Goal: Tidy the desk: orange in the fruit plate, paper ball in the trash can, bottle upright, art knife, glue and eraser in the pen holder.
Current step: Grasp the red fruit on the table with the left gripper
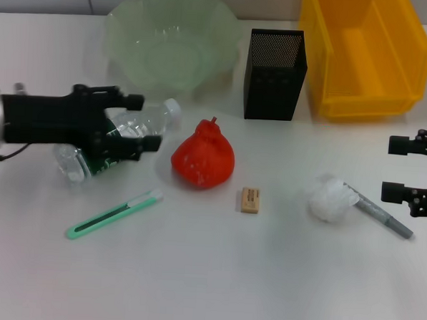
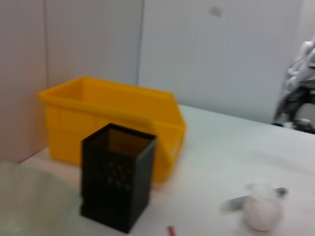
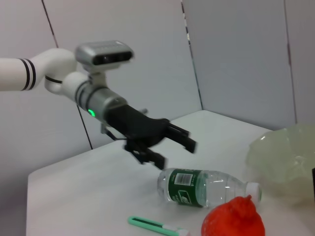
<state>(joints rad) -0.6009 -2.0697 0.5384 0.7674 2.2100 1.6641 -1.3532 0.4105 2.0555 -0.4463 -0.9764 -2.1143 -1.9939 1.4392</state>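
From the head view, the left gripper (image 1: 145, 123) is being held with its fingers spread apart over the lying bottle (image 1: 121, 142) near the left edge of the tabletop (image 1: 207, 274), not closed on it. The art knife (image 1: 114, 214) is lying nearer the front edge, the orange (image 1: 203, 156) and the eraser (image 1: 250, 200) are resting near the middle, and the paper ball (image 1: 332, 200) is touching the glue (image 1: 379, 212) toward the right edge, just beside the parted fingers of the right gripper (image 1: 390, 167). The fruit plate (image 1: 170, 39), pen holder (image 1: 274, 73) and yellow trash can (image 1: 366, 53) are lined along the back edge. In the left wrist view, the pen holder (image 2: 117, 176) is being shown just in front of the trash can (image 2: 110, 120), with the paper ball (image 2: 262, 210) well apart. In the right wrist view, the left gripper (image 3: 170, 147) is hovering with released fingers just above the bottle (image 3: 204, 188), which is lying on its side beside the orange (image 3: 232, 219) and the art knife (image 3: 157, 226).
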